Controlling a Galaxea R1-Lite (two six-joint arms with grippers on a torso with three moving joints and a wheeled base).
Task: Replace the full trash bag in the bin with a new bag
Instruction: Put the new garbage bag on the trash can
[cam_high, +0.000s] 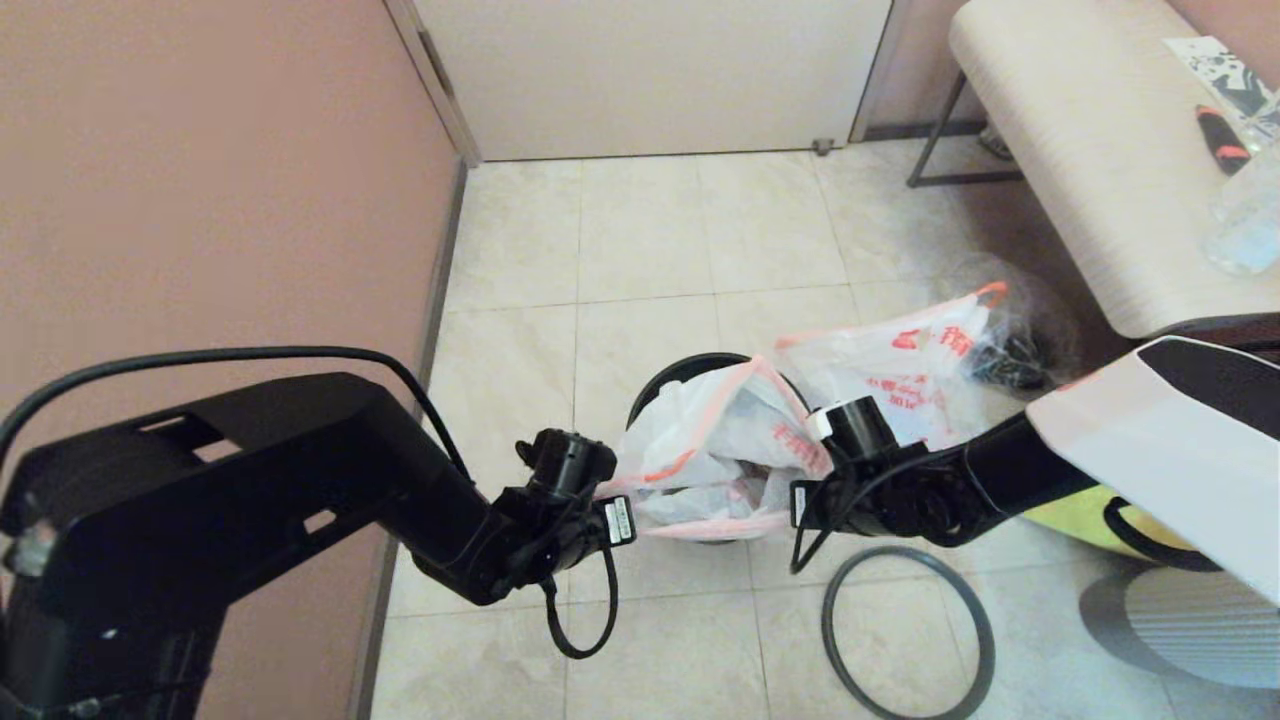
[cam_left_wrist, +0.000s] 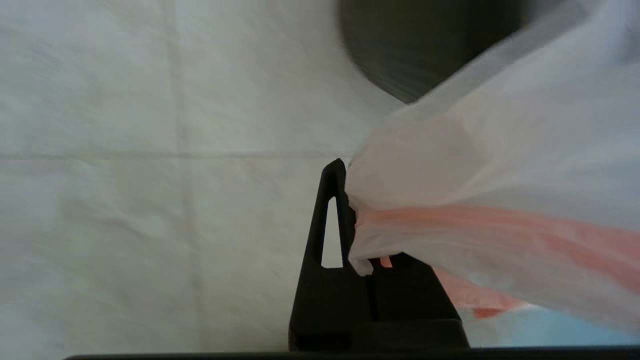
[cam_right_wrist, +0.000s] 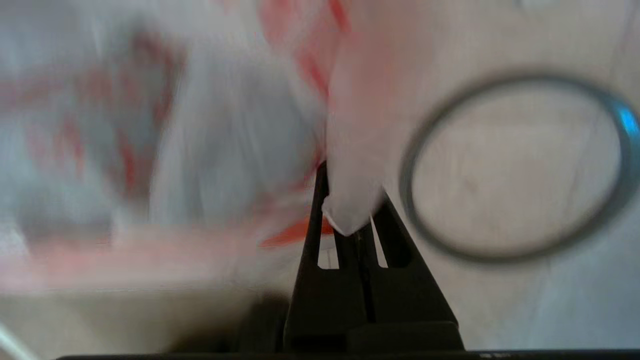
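Note:
The full trash bag (cam_high: 700, 430), white, lumpy and edged in orange-red, sits in the dark round bin (cam_high: 672, 376) in the head view. Its mouth is stretched between both grippers. My left gripper (cam_high: 610, 505) is shut on the bag's left edge, seen up close as (cam_left_wrist: 352, 220) pinching the plastic (cam_left_wrist: 500, 150) near the bin (cam_left_wrist: 425, 45). My right gripper (cam_high: 802, 500) is shut on the right edge (cam_right_wrist: 352, 200), with the bag (cam_right_wrist: 225, 150) beside it. The bin's dark grey hoop (cam_high: 905, 630) lies on the floor, off the bin (cam_right_wrist: 500, 257). The new bag (cam_high: 900, 375) lies flat to the right of the bin.
A clear bag with black things (cam_high: 1020, 345) rests by the new bag. The yellow tote (cam_high: 1075, 520) shows under my right arm. A pale bench (cam_high: 1080, 150) stands at back right, a pink wall (cam_high: 200, 200) runs along the left, and a door (cam_high: 650, 70) is at the back.

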